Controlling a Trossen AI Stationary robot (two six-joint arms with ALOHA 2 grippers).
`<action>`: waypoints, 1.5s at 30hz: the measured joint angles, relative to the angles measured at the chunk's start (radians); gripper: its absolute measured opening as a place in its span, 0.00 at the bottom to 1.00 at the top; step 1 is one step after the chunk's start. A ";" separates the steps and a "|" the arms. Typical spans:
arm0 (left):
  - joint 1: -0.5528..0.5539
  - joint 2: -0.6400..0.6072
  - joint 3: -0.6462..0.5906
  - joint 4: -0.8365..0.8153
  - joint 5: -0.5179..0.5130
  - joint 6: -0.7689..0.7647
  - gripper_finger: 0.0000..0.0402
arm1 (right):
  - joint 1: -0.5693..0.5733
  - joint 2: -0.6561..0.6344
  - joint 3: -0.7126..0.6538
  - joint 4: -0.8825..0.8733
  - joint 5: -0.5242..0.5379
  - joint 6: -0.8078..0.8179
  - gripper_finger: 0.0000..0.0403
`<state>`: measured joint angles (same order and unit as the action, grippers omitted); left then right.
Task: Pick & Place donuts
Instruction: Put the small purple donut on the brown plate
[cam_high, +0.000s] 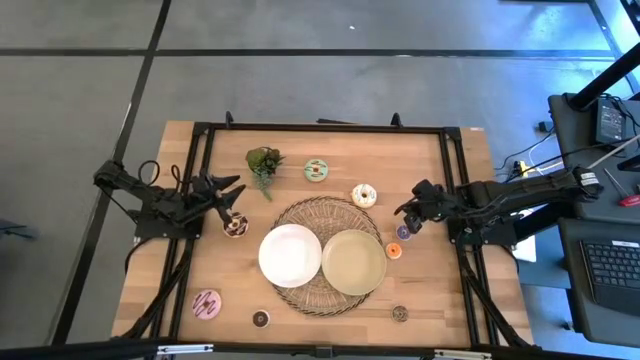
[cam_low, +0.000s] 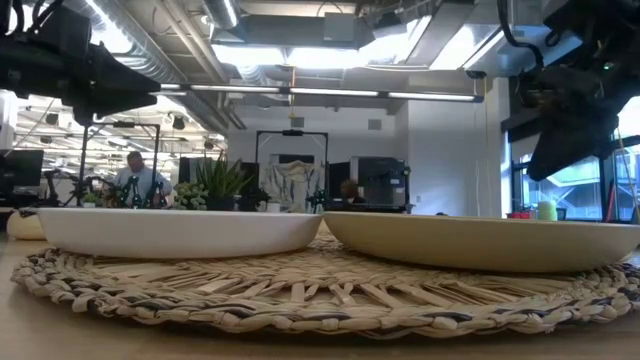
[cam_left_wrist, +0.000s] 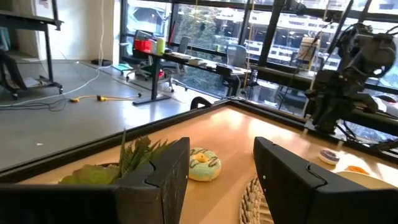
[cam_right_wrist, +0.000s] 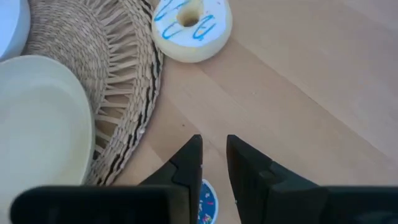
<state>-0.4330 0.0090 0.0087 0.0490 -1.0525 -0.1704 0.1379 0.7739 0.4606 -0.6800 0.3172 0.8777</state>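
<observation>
Your right gripper (cam_right_wrist: 213, 158), fingers narrowly apart, over glossy purple donut (cam_high: 403, 232), three o'clock of woven mat (cam_high: 300, 215). Left gripper (cam_left_wrist: 217, 174) apart.

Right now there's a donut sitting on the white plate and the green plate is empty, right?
Not quite. The high view shows the white plate is empty too, like the green plate. The donuts lie on the table around the woven mat, such as the pink one.

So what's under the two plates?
A round woven mat lies under both the white plate and the pale-green plate. Its fringe pokes out above and below them in the high view. The middle of the mat is covered, so anything there is hidden.
</observation>
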 joint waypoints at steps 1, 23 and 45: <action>0.011 0.000 0.000 0.000 0.002 0.000 0.44 | 0.000 0.006 0.000 0.007 0.000 0.000 0.19; 0.332 0.023 0.000 0.023 0.386 0.008 0.44 | 0.000 0.016 0.000 0.020 -0.023 -0.022 0.60; 0.430 0.101 0.000 0.023 0.570 0.027 0.44 | 0.000 0.327 -0.001 -0.013 -0.243 0.175 0.50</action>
<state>-0.0029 0.1101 0.0090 0.0719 -0.4828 -0.1436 0.1383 1.1012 0.4595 -0.6935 0.0746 1.0531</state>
